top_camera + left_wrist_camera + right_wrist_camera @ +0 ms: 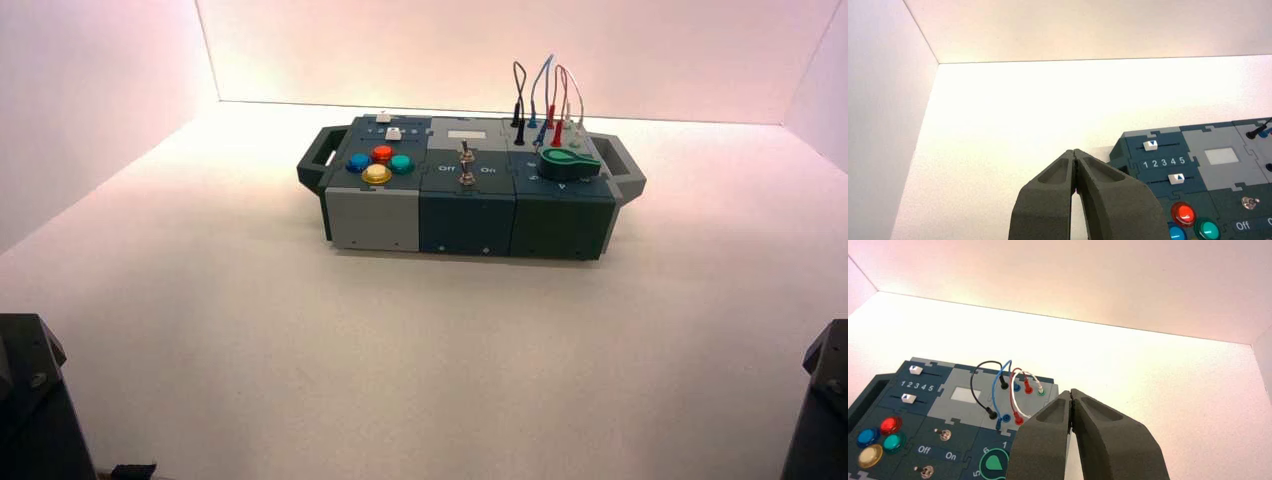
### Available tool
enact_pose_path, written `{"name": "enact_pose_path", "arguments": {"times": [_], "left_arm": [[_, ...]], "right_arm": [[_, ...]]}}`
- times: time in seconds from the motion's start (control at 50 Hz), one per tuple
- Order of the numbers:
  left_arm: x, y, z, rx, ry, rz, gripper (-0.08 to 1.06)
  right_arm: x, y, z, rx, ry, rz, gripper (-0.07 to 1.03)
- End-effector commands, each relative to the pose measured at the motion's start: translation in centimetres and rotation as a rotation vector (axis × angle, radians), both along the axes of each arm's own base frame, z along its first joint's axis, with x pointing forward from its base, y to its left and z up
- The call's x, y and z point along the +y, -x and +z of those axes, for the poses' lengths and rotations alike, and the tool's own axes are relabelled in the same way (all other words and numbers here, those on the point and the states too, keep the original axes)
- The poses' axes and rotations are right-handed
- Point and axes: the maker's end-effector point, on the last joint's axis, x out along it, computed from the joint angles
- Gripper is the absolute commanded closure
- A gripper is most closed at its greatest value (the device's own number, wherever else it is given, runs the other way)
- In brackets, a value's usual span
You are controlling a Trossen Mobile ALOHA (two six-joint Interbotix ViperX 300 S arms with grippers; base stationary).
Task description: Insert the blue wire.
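Box (465, 222) ahead, blue wire (994, 387) at its right, one end loose.
The wire lies ahead and to the left of the right gripper (1072, 394), the nearer; the left gripper (1074, 154) waits at front left; both are closed, empty. The wire arches front to back; its near plug (998, 424) leans just beside the front blue socket (1006, 417), so the jaws likely must come forward and left, then open.

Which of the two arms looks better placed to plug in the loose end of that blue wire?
Probably the right: its gripper hovers toward the box's right side, where the blue wire loops, one plug beside its socket. The left gripper waits off the box's left end, farther away.
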Motion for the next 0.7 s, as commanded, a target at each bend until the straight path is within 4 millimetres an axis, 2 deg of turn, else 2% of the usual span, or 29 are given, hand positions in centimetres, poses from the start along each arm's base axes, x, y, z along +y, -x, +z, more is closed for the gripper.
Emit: {"name": "enact_pose_path", "arguments": {"times": [0.02, 0.56, 0.7], "left_arm": [[0.04, -0.22, 1.3, -0.04, 0.008, 0.004, 1.01], [0.06, -0.18, 0.82, -0.032, 0.005, 0.004, 1.01], [0.04, -0.33, 0.49, -0.023, 0.001, 0.002, 1.01]], "right_arm": [[0.0, -0.35, 0.98, -0.034, -0.001, 0.0, 0.98], [-0.04, -0.5, 0.28, -0.013, 0.016, 0.005, 0.98], [-0.01, -0.1, 0.19, 0.047, 0.019, 0.005, 0.98]]}}
